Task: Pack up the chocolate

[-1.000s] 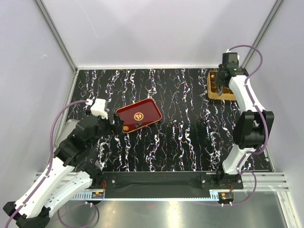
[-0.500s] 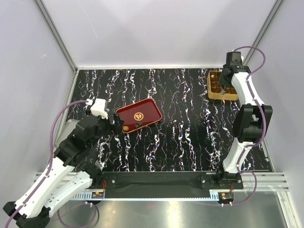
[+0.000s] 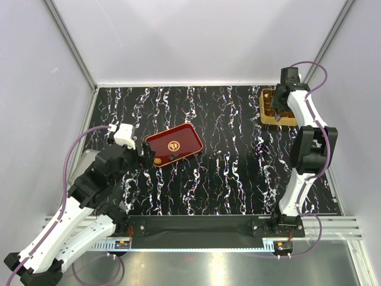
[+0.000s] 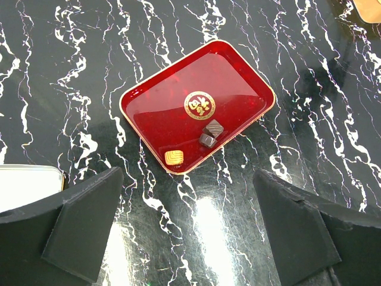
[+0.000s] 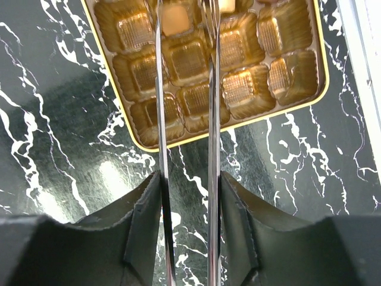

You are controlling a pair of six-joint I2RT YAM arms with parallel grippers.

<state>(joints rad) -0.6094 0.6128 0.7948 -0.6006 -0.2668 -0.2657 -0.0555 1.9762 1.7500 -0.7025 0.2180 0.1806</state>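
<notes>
Three chocolate pieces lie on the red tray [image 4: 155, 113]: two dark ones [image 4: 213, 127] [image 4: 206, 140] and a tan one [image 4: 174, 157]. My left gripper [image 4: 189, 202] hovers open just left of the tray, with nothing between its fingers. My right gripper [image 5: 189, 179] is shut on a pair of metal tongs [image 5: 212, 89], whose arms reach over the golden box [image 5: 238, 123]. A pale chocolate [image 5: 175, 21] sits in a compartment between the tong tips, which stand apart. In the top view the right gripper [image 3: 280, 106] is over the box [image 3: 265, 116] at the far right.
A silver tin [image 4: 24, 185] lies left of the left gripper. Most compartments of the golden box look empty. The enclosure's white wall and frame [image 5: 363, 89] run close along the box's right side.
The right wrist has come down a little over the golden box and the tongs' arms have spread. The left arm and the tray have not moved.
</notes>
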